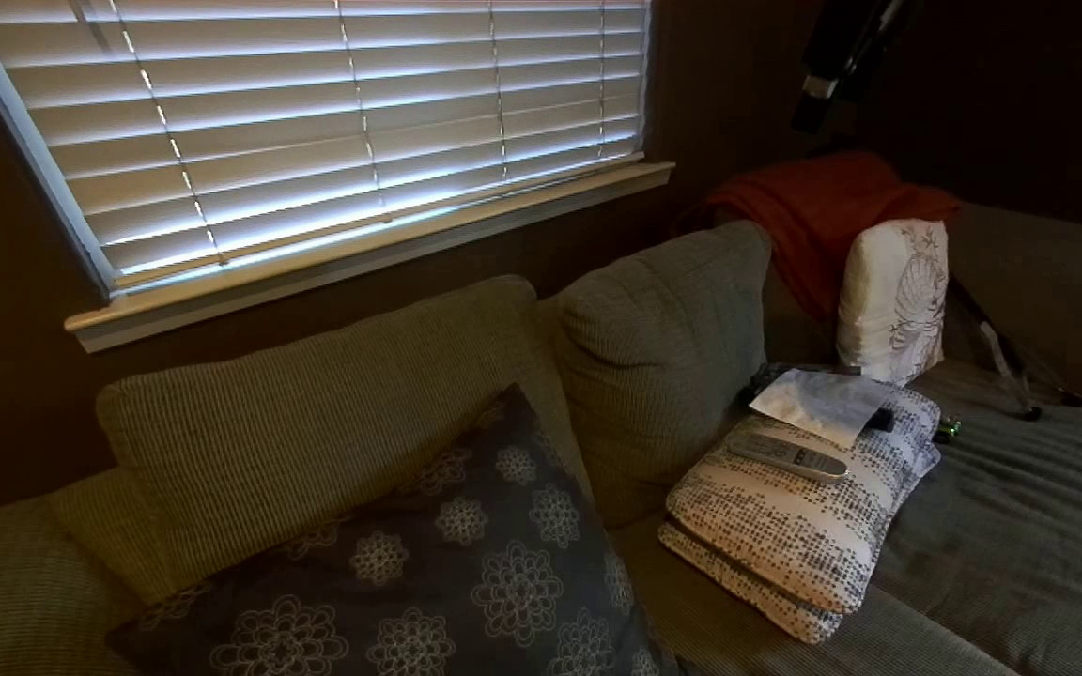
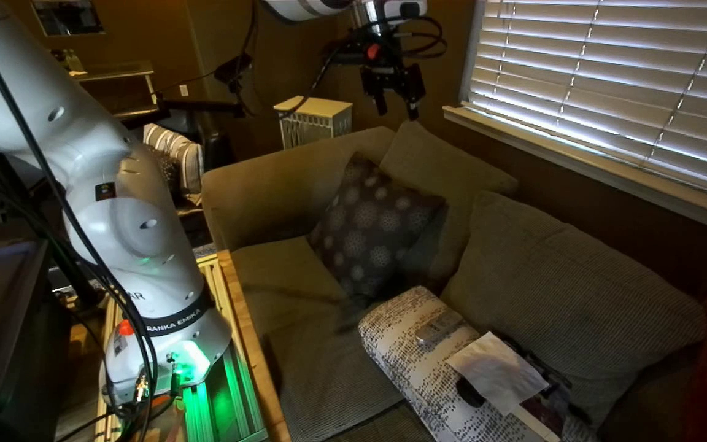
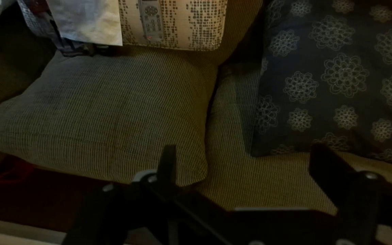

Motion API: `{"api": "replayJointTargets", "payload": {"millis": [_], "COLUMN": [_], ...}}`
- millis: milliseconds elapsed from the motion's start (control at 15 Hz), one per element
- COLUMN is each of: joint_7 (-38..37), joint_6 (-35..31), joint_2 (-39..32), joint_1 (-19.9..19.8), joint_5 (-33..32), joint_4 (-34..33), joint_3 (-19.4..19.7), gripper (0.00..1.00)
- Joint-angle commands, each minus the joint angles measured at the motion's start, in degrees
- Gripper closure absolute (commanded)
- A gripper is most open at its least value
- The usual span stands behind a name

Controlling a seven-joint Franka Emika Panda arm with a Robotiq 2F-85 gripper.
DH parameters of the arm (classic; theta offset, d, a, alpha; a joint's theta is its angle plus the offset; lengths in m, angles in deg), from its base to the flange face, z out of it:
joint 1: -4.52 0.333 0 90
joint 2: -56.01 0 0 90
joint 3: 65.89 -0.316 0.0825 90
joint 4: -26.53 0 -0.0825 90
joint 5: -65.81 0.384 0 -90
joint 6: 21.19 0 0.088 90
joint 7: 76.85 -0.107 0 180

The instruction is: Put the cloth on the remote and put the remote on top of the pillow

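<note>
A grey remote (image 1: 788,457) lies on a white, dark-speckled pillow (image 1: 776,535). The remote also shows in an exterior view (image 2: 439,328) and at the top of the wrist view (image 3: 151,20). A white cloth (image 1: 823,404) lies beside the remote on the same pillow, flat and partly over a dark object. The cloth also shows in an exterior view (image 2: 498,371) and in the wrist view (image 3: 88,20). My gripper (image 2: 397,112) is high above the sofa, far from remote and cloth. Its fingers (image 3: 243,151) are wide apart with nothing between them.
A dark flowered pillow (image 2: 372,227) leans on the sofa below my gripper. Ribbed back cushions (image 2: 574,288) stand along the window sill (image 2: 605,172). A red blanket (image 1: 813,207) and a white cushion (image 1: 893,300) are at the far end. The dark part at the top right of an exterior view is my gripper.
</note>
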Motion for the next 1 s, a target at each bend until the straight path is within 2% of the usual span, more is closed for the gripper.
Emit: {"api": "replayJointTargets", "payload": {"millis": [0, 333, 400, 933], "joint_7": [1.8, -3.1, -0.3, -0.2], "joint_6": [-2.4, -3.9, -3.1, -3.2], "joint_2": [-5.4, -11.8, -9.6, -10.2], "joint_1": [-1.5, -5.5, -4.4, -4.5], "joint_5": [1.0, -2.8, -1.0, -1.1], "joint_4": [-0.7, -1.7, -0.5, -0.6], "joint_3": [2.9, 5.4, 5.3, 5.4], "gripper": [0.00, 0.00, 0.00, 0.00]}}
